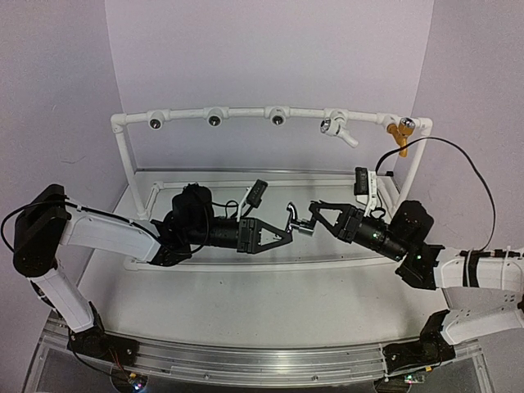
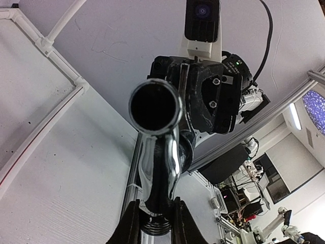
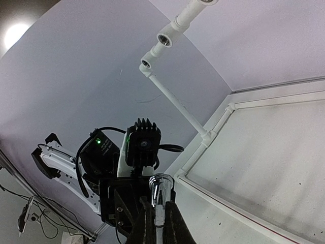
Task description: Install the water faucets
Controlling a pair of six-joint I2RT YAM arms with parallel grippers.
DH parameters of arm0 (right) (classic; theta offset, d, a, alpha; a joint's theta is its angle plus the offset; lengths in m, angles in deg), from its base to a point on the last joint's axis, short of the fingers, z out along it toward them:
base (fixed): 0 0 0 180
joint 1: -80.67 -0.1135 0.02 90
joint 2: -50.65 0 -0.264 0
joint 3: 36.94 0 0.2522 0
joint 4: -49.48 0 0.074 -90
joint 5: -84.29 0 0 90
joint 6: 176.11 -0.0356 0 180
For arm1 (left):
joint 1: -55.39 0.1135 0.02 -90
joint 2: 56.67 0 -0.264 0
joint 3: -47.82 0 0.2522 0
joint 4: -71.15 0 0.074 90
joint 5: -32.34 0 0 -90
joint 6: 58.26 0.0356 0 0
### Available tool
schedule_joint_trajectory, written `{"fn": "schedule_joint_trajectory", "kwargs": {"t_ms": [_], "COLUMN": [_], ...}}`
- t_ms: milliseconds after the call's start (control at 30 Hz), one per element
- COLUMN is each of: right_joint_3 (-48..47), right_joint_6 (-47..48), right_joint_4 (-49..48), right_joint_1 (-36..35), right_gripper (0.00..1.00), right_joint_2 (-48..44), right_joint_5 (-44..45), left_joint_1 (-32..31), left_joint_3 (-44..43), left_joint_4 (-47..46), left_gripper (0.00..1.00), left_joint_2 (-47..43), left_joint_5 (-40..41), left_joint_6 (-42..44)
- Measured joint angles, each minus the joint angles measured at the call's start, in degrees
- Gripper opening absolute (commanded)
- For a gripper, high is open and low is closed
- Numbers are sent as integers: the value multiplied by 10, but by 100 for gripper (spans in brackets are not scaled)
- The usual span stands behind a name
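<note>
Two grips, one part: left gripper (image 1: 284,234) and right gripper (image 1: 316,219) both clenched on the silver faucet (image 1: 297,223), between their tips | you should open right only once left holds firm.

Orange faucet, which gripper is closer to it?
Right. The right gripper is in front and left of the orange faucet; the left gripper is farther left.
</note>
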Motion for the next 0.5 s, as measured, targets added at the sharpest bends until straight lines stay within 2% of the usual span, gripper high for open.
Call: {"fn": "schedule_joint_trajectory", "kwargs": {"t_ms": [133, 267, 333, 500], "right_joint_3": [-1, -21, -42, -120], "right_joint_6": [6, 39, 67, 188], "right_joint_4": [18, 129, 196, 415], "right_joint_1": [0, 0, 0, 0], "right_gripper": [46, 79, 86, 87], "right_joint_2": [1, 1, 0, -2], "right_joint_5": [-4, -4, -1, 16], "left_joint_1": [2, 16, 21, 24], "left_joint_3": [10, 20, 19, -9], "left_joint_4": [1, 54, 105, 265], "left_gripper": [0, 0, 0, 0], "left_joint_2": [-3, -20, -37, -70], "left_joint_5": [15, 39, 58, 104], "left_joint_6": [11, 43, 77, 187]}}
